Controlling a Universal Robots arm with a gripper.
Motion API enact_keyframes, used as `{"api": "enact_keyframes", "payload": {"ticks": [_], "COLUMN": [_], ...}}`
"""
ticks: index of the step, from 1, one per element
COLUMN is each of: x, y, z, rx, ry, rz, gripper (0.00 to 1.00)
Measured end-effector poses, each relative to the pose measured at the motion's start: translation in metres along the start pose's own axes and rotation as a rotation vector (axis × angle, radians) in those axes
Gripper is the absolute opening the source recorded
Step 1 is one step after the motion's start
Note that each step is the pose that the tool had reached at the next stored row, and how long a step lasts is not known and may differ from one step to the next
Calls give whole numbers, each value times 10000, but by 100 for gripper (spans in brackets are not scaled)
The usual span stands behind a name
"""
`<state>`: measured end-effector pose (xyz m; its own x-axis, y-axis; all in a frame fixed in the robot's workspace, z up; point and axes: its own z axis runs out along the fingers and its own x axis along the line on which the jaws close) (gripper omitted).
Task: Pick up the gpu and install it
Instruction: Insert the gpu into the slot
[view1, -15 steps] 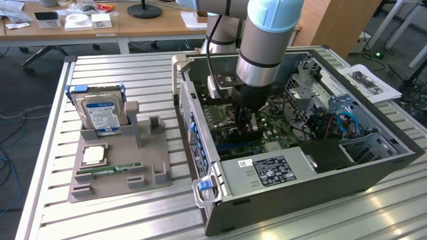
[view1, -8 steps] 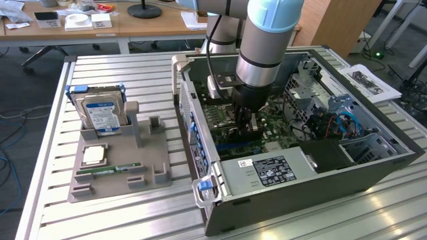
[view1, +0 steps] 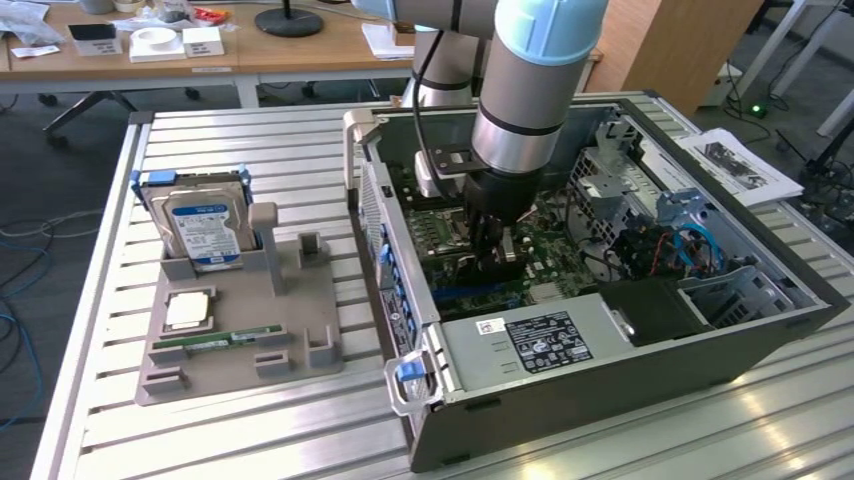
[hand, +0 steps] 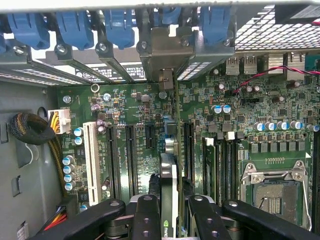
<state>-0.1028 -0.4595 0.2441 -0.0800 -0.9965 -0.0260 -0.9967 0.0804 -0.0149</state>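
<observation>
The gpu (hand: 169, 172) shows edge-on in the wrist view as a thin dark card standing upright over the green motherboard (hand: 130, 100). Its silver bracket (hand: 161, 50) lies against the row of blue clips at the case's rear wall. My gripper (hand: 170, 212) is shut on the card, with one black finger (hand: 147, 215) on each side of it. The card runs between the long black slots (hand: 131, 155). In the exterior view my gripper (view1: 497, 260) reaches straight down into the open computer case (view1: 601, 385), low over the board.
On the exterior view's left a grey holder tray (view1: 234, 345) carries a hard drive (view1: 203, 228), a CPU (view1: 187, 310) and a green RAM stick (view1: 220, 342). Inside the case are a power supply (view1: 541, 340), drive cages, a braided cable bundle (hand: 30, 127) and the CPU socket (hand: 272, 187).
</observation>
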Motion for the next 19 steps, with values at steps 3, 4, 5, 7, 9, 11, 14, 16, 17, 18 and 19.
{"api": "enact_keyframes", "payload": {"ticks": [3,4,5,7,9,11,14,16,17,18,19], "x": [0,0,0,0,0,0,-1,0,0,0,0], "y": [0,0,0,0,0,0,1,0,0,0,0], "z": [0,0,0,0,0,0,4,0,0,0,0], "rx": [0,0,0,0,0,0,4,0,0,1,0], "ry": [1,0,1,0,0,-1,-8,0,-1,-1,0], "rz": [0,0,0,0,0,1,3,0,0,0,0], "gripper": [27,27,27,27,27,27,33,45,45,51,51]}}
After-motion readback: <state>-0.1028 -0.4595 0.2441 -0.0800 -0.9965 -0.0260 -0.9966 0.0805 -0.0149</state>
